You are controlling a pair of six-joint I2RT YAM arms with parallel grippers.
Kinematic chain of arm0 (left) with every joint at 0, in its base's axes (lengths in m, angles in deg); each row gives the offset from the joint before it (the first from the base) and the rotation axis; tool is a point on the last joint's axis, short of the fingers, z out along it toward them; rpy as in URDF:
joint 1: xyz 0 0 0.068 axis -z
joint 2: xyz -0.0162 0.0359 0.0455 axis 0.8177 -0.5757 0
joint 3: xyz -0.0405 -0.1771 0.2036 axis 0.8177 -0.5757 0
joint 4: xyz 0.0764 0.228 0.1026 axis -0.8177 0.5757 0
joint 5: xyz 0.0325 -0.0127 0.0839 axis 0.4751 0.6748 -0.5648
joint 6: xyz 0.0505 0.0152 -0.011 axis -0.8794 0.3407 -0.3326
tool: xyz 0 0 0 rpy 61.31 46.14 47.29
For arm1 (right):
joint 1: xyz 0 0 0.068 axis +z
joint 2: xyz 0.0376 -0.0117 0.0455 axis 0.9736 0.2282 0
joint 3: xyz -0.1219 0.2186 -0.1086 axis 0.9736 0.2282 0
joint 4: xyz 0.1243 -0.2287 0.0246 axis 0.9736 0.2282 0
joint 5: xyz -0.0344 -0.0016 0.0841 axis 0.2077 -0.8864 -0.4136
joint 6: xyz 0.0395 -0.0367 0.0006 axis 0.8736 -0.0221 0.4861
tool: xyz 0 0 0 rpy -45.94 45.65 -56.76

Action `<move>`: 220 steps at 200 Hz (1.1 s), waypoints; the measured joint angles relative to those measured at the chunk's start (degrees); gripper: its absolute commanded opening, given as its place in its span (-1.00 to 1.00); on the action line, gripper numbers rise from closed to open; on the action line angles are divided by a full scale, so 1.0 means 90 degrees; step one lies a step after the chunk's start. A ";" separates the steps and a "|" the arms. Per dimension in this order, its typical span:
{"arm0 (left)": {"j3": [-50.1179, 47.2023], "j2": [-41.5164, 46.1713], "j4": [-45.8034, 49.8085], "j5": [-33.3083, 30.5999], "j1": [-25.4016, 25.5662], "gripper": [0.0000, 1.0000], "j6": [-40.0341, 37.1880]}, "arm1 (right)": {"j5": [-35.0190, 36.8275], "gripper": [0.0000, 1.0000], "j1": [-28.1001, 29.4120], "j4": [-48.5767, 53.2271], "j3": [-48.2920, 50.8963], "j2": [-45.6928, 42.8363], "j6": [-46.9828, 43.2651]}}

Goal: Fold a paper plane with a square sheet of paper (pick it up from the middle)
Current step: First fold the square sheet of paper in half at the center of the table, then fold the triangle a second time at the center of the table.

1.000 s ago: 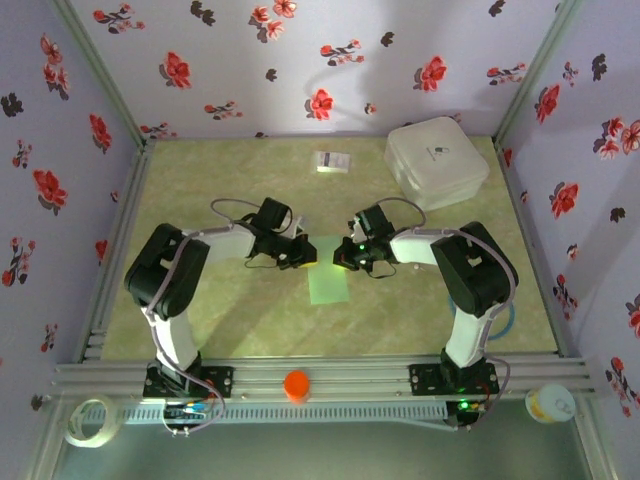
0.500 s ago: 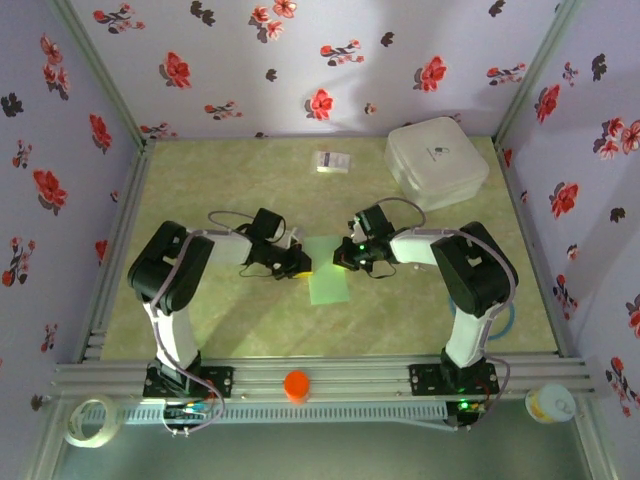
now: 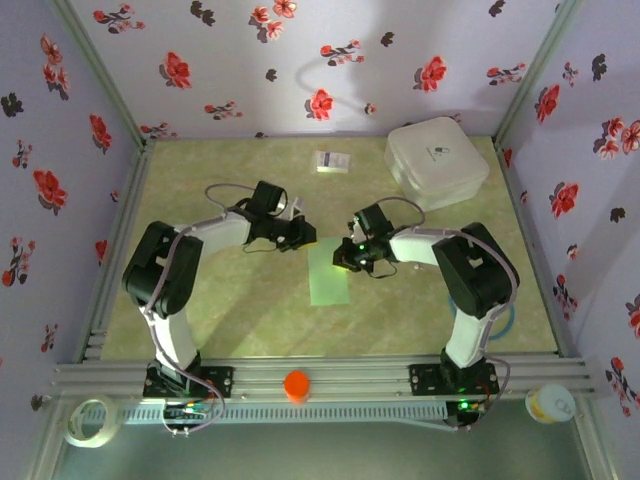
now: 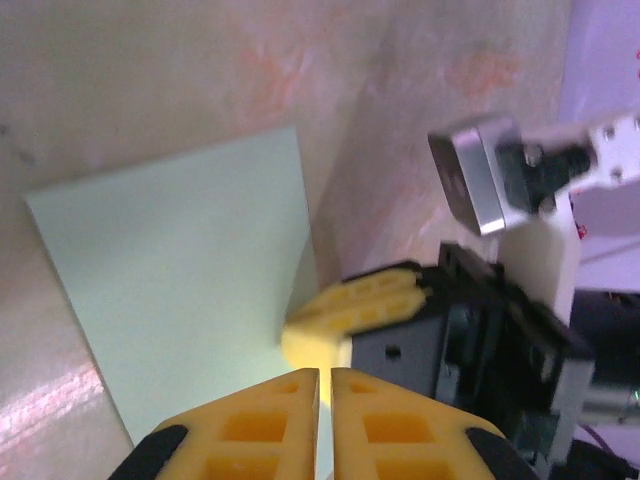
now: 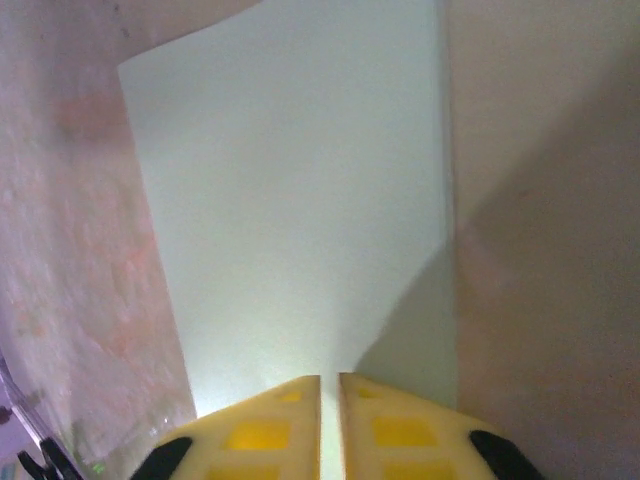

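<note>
The pale mint-green sheet of paper (image 3: 328, 278) lies flat mid-table as a narrow rectangle, long side running towards me. My left gripper (image 3: 303, 237) sits at its far left corner, fingers shut, with nothing seen between them. In the left wrist view the shut left gripper (image 4: 326, 376) hangs over the paper (image 4: 180, 270), close to the right gripper's yellow fingertips (image 4: 350, 305). My right gripper (image 3: 344, 258) rests on the sheet's far half. In the right wrist view the right gripper (image 5: 330, 384) is shut, tips down on the paper (image 5: 290, 190).
A white rounded box (image 3: 436, 160) stands at the back right and a small white printed card (image 3: 331, 161) lies at the back centre. An orange cap (image 3: 296, 385) sits on the front rail. Floral walls close in three sides.
My left gripper has swung from the paper's left edge up to its far left corner. The right gripper and the paper have hardly moved.
</note>
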 measured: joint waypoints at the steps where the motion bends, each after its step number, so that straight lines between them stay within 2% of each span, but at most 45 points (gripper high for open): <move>1: 0.0022 -0.0019 0.0005 0.0000 0.0000 -0.77 0.0000 | 0.0000 -0.58 0.0000 0.0002 0.0000 -0.0017 -0.0005; 44: 0.0651 -0.0687 0.0398 -0.0085 -0.0063 -0.76 -0.0068 | 0.0112 -0.44 0.0007 0.0121 0.0168 -0.0867 0.0080; 82: 0.0984 -0.1018 0.0665 -0.0092 -0.0083 -0.76 -0.0248 | 0.0204 -0.37 0.0015 0.0024 0.1044 -0.1571 0.0532; 155: 0.1163 -0.1610 0.0680 -0.0090 -0.0117 -0.76 -0.0316 | 0.0233 -0.22 0.0274 0.0034 0.1474 -0.1841 0.1122; 220: 0.0862 -0.1571 0.0172 0.0080 -0.0168 -0.76 -0.0313 | 0.0253 -0.17 0.0605 0.0012 0.1943 -0.1931 0.1579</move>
